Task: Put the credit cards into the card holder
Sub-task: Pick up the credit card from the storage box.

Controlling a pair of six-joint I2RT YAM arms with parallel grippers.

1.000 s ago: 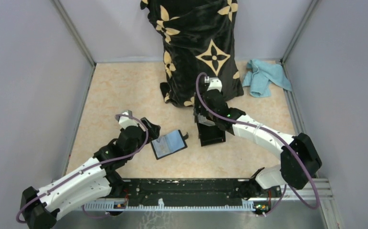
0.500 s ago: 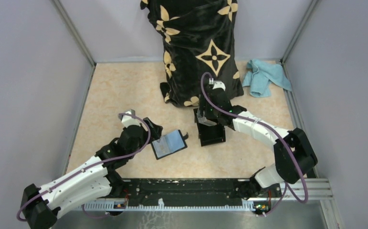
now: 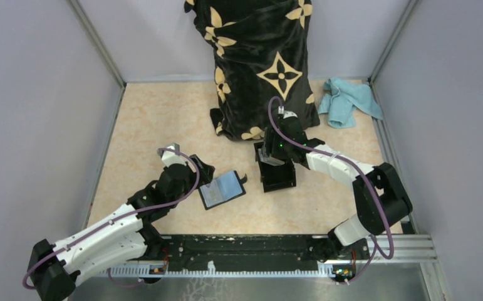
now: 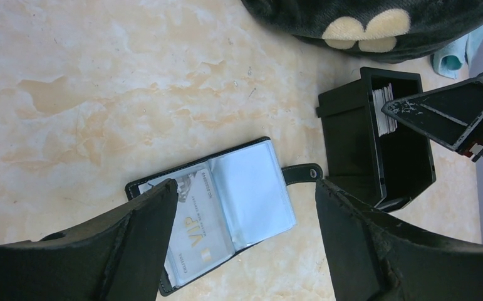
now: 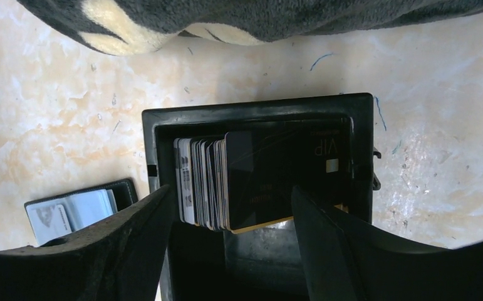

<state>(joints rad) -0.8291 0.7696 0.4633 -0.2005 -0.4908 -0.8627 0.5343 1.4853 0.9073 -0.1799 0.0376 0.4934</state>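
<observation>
The left gripper [image 4: 246,187] is held wide open over the card holder [image 4: 251,210], which lies unfolded on the table [image 3: 157,119] with a pale card [image 4: 192,235] in one pocket. Nothing is gripped. Further right, the right gripper [image 5: 231,191] is spread wide over the black box [image 5: 257,105], its fingers [image 5: 119,251] flanking the upright credit cards [image 5: 204,182], with none grasped.

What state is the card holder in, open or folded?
Open. The card holder lies spread flat, clear pockets up, one VIP card in a pocket.

A lab test booth: plain grey panels [image 3: 32,94] at 9, 12 and 3 o'clock wall the worktop [image 3: 157,119]; robot arms [image 3: 101,235] bolted to a rail [image 3: 245,251] at 6.
</observation>
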